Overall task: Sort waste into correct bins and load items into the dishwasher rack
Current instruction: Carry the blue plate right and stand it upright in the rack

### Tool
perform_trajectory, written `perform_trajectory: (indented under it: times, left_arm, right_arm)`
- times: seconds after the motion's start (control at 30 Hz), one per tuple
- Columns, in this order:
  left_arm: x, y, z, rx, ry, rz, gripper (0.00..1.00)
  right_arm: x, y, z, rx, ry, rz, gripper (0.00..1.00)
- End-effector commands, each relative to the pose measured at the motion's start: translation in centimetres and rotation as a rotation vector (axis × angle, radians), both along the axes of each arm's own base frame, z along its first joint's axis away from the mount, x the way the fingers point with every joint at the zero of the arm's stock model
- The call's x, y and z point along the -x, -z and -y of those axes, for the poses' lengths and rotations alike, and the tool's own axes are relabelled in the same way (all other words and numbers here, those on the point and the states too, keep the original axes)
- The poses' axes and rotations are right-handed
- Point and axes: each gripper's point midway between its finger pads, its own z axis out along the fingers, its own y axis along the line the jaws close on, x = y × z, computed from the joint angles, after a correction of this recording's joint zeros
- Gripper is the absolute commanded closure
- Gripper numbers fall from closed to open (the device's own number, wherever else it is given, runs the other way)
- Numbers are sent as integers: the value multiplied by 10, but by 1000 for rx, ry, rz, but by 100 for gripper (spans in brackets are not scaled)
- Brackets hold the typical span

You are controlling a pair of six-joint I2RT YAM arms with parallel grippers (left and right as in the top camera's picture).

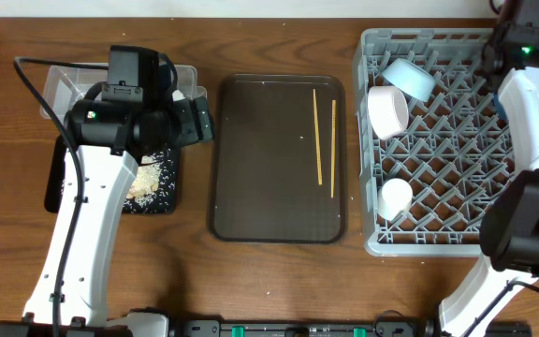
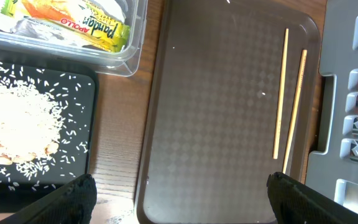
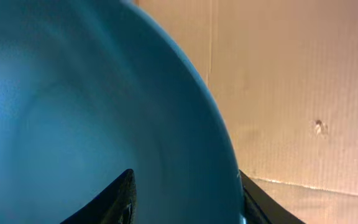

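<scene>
Meanwhile, left gripper (image 2: 180,186) open at serving tray (image 2: 216,124) edge, right gripper (image 3: 185,190) opening at plate (image 3: 73,93)

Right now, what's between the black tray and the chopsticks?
Only bare table and bare serving tray floor separate black tray and chopsticks; left wrist view shows it.

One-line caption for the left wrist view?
Open left gripper over brown tray with two chopsticks; rice on black tray, wrapper in clear tub.

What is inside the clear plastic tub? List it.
A yellow-green snack wrapper and crumpled white tissue. The rest of the tub is hidden: cropped in the wrist view, covered overhead by the left arm.
</scene>
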Motion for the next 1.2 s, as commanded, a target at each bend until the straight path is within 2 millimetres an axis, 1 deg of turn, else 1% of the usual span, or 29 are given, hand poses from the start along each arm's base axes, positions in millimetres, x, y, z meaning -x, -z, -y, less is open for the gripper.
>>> perform_trajectory:
  times: [0.0, 0.07, 0.23, 0.27, 0.43, 0.53, 0.57, 0.67, 0.7, 0.73, 0.8, 0.83, 0.87, 0.93, 1.07, 1.17]
  left_arm:
    - [-2, 0, -3, -15, -2, 3, 10]
    - [-2, 0, -3, -15, -2, 3, 10]
    - [-2, 0, -3, -15, -2, 3, 10]
    - [-2, 0, -3, -15, -2, 3, 10]
    - [-2, 0, -3, -15, -2, 3, 10]
    - [-2, 0, -3, -15, -2, 3, 10]
    - [-2, 0, -3, -15, -2, 3, 10]
    - [-2, 0, -3, -15, -2, 3, 10]
    - [-2, 0, -3, -15, -2, 3, 10]
    - [-2, 0, -3, -15, -2, 3, 10]
    - [-2, 0, -3, -15, -2, 3, 10]
    - [-2, 0, -3, -15, -2, 3, 10]
    - [-2, 0, -3, -15, -2, 3, 10]
    - [-2, 0, -3, -15, -2, 3, 10]
    - [-2, 0, -3, -15, -2, 3, 10]
    - [-2, 0, -3, -15, -2, 3, 10]
  right_arm:
    - [-14, 27, -21, -48, -78, -48, 55]
    - [-16, 28, -26, -48, -88, -49, 55]
    - [-16, 31, -35, -51, -104, -72, 50]
    - [-15, 32, -36, -53, -107, -82, 48]
    - [-10, 45, -43, -91, -127, -137, 44]
    - [-9, 50, -46, -124, -131, -127, 41]
    - [-10, 50, -47, -137, -123, -106, 38]
    - [-13, 47, -51, -159, -137, -74, 31]
    - [-15, 44, -53, -171, -141, -49, 28]
    - [-17, 39, -54, -183, -142, -14, 23]
    - [-22, 25, -57, -210, -146, 72, 15]
    - [-24, 17, -61, -231, -164, 109, 13]
    - [-27, 7, -70, -270, -204, 147, 7]
    - [-29, -8, -84, -335, -259, 207, 1]
    - [-30, -38, -116, -497, -380, 326, 1]
    - [-28, -58, -135, -620, -433, 417, 1]
